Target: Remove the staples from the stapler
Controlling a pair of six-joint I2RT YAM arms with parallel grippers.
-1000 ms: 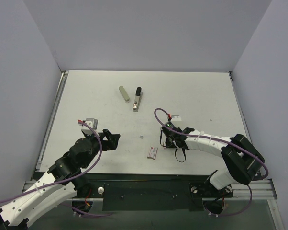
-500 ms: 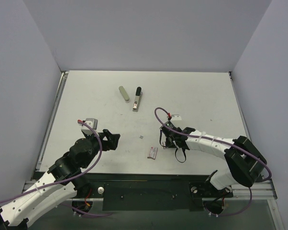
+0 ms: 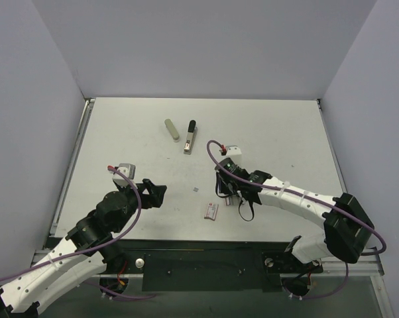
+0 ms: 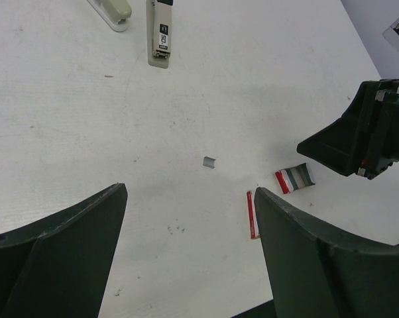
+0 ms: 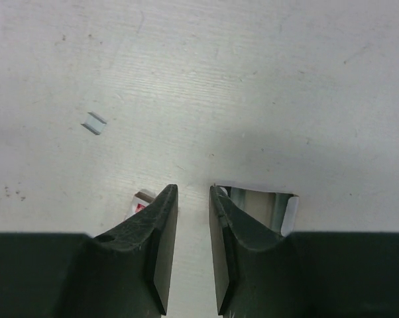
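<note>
Stapler [image 3: 189,137] lies flat at the far middle of the table [image 3: 285,132], just beside an olive bar [image 3: 171,129]; the left wrist view cuts both off at its upper edge. Left gripper [image 4: 191,192] hangs wide apart and empty. Right gripper [image 5: 191,192], jaws nearly together around nothing, sits over a red-and-white packet [image 4: 294,179], half hidden behind its fingers [image 5: 156,238].

White surface [image 3: 285,126], lightly speckled, enclosed by plain pale walls [image 3: 206,46] on three sides.
Far left-centre: olive-grey rounded bar [image 3: 171,130], lying flat and angled.
Mid-surface: small bent grey metal scrap [image 3: 197,189], on its own.
Near edge: small flat red-and-white carton [image 3: 211,211]. Just beside it, a second piece striped red, white and grey [image 4: 295,179]; what it is cannot be told.
</note>
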